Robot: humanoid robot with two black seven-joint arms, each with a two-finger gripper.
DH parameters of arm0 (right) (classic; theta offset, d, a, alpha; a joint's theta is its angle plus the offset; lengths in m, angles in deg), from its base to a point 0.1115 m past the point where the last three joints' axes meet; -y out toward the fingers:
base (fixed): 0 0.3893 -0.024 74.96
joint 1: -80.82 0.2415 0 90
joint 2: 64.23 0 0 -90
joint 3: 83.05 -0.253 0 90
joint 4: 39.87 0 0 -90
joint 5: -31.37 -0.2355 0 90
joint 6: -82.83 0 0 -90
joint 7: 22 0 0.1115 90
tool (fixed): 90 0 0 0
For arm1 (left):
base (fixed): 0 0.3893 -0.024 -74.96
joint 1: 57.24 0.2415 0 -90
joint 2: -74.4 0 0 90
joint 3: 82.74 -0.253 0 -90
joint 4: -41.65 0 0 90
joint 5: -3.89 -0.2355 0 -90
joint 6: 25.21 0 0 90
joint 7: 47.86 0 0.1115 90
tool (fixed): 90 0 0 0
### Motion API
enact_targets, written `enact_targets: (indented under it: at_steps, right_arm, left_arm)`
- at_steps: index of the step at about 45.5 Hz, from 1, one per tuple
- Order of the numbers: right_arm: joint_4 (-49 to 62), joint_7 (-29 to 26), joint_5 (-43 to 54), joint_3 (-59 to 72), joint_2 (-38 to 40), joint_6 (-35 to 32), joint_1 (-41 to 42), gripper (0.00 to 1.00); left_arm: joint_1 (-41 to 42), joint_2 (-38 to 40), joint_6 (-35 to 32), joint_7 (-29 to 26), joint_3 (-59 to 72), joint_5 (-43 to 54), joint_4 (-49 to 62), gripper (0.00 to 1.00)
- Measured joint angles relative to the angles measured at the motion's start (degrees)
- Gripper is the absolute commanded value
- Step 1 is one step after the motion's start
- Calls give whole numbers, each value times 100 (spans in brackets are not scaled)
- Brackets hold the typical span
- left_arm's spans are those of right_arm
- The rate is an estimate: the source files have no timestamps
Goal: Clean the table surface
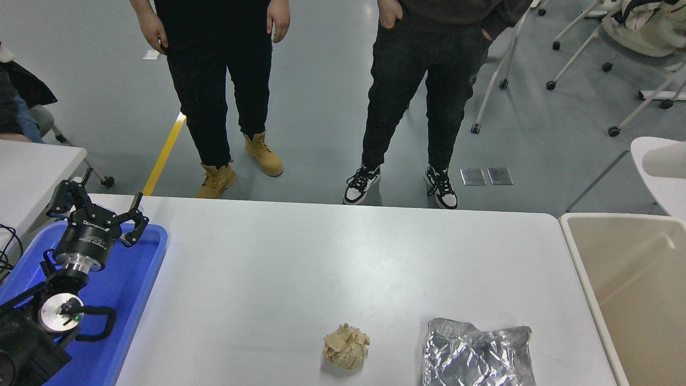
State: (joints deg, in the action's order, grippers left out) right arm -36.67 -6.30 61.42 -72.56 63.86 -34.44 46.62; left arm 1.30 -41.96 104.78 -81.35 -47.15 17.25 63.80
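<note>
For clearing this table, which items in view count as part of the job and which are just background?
Part of the job:
- table surface
- crumpled brown paper ball
- silver foil bag
- beige bin

Just there:
- blue tray under the parked left gripper
- two people standing
- chairs

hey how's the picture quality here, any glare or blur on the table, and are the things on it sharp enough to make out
Head view: sharp overall, no motion blur. The table surface carries a soft, broad sheen near its middle, not blown out. The crumpled brown paper ball and the silver foil bag are crisp, each with a faint shadow. The foil shows bright highlights. The left gripper over the blue tray is clearly in focus.
</note>
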Motion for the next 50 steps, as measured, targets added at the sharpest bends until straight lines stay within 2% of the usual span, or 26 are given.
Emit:
enact_targets:
  at_steps: [14, 23, 50]
  right_arm:
    - [381, -913, -112, 31, -206, 397, -541, 0]
    - [507, -1302, -137, 26, -331, 623, -743, 0]
    - [560, -1555, -180, -7, -1236, 960, -1712, 0]
  left_arm:
    - [0, 0, 0, 0, 0, 0, 0, 100]
    - [0, 0, 0, 0, 0, 0, 0, 100]
    - [0, 0, 0, 0, 0, 0, 0, 100]
